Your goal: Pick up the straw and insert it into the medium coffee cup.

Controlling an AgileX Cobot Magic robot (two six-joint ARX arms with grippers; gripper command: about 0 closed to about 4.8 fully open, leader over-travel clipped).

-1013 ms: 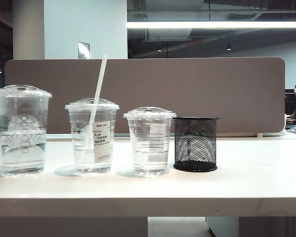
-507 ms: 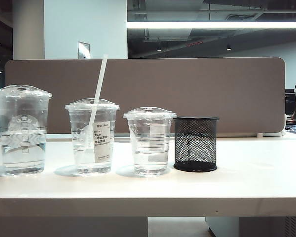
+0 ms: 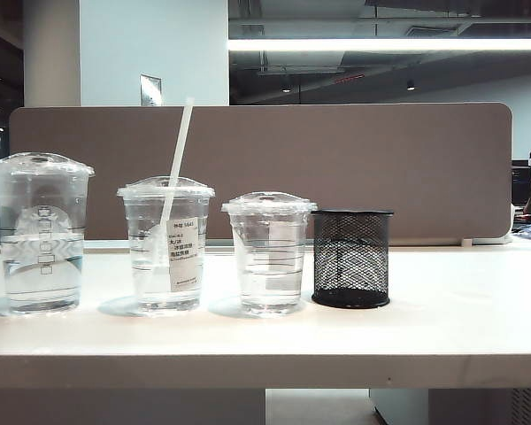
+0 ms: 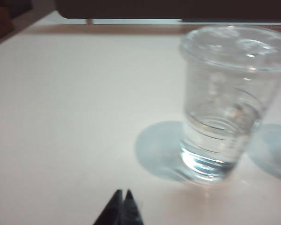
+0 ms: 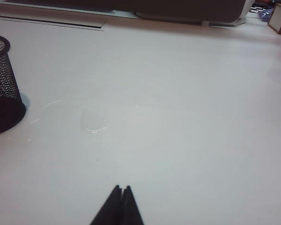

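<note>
Where the smooth white table (image 3: 442,328) runs closest to the exterior camera it lies bare; further back stands a row of four containers; from left to right, a tall clear plastic cup (image 3: 40,235) with a domed lid and faint print, the medium coffee cup (image 3: 165,245) of clear ribbed plastic with a white label sticker, a shorter clear lidded cup (image 3: 268,253), and a round black wire-mesh holder (image 3: 351,258); all three cups hold clear liquid. The straw (image 3: 178,155), thin, straight and white, stands tilted in the medium coffee cup, its top leaning right above the lid. Behind the row rises a grey-brown fabric divider (image 3: 336,168) with rounded corners. Neither arm shows in the exterior view. The left gripper (image 4: 122,193) hovers low over the table near a clear cup, its dark pointed tips pressed together, holding nothing; the right gripper (image 5: 122,189), likewise closed and empty, hangs over bare tabletop right of the mesh holder.
</note>
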